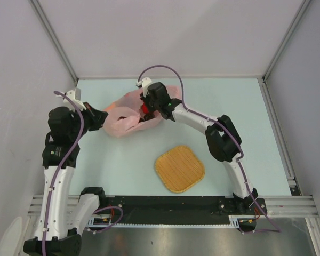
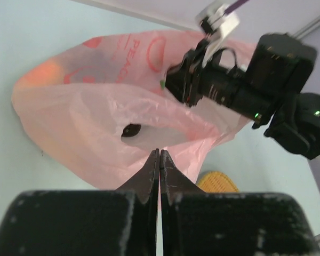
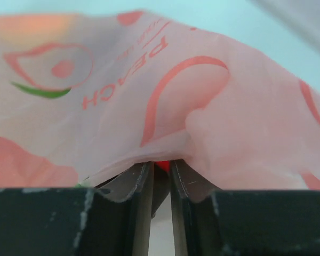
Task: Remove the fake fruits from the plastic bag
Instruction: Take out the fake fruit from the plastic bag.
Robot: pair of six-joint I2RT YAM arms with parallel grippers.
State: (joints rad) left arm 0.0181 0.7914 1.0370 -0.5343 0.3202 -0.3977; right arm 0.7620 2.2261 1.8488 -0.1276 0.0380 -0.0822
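Note:
The pink plastic bag (image 1: 122,121) lies at the table's far left-centre, its mouth held up. My left gripper (image 1: 104,118) is shut on the bag's left end, fingertips pressed together (image 2: 160,153). My right gripper (image 1: 148,111) is at the bag's mouth with its jaws nearly shut in front of a red apple (image 1: 145,110); a bit of red (image 3: 161,166) shows between its tips under the bag film (image 3: 202,106). A dark fruit (image 2: 130,129) shows in the bag's opening. An orange fruit (image 2: 42,72) glows through the film. The other fruits are hidden.
A woven orange-tan square tray (image 1: 180,168) lies on the pale table nearer the arms; a part of it shows in the left wrist view (image 2: 217,182). The right arm's wrist (image 2: 229,88) hangs over the bag. Grey walls enclose the table.

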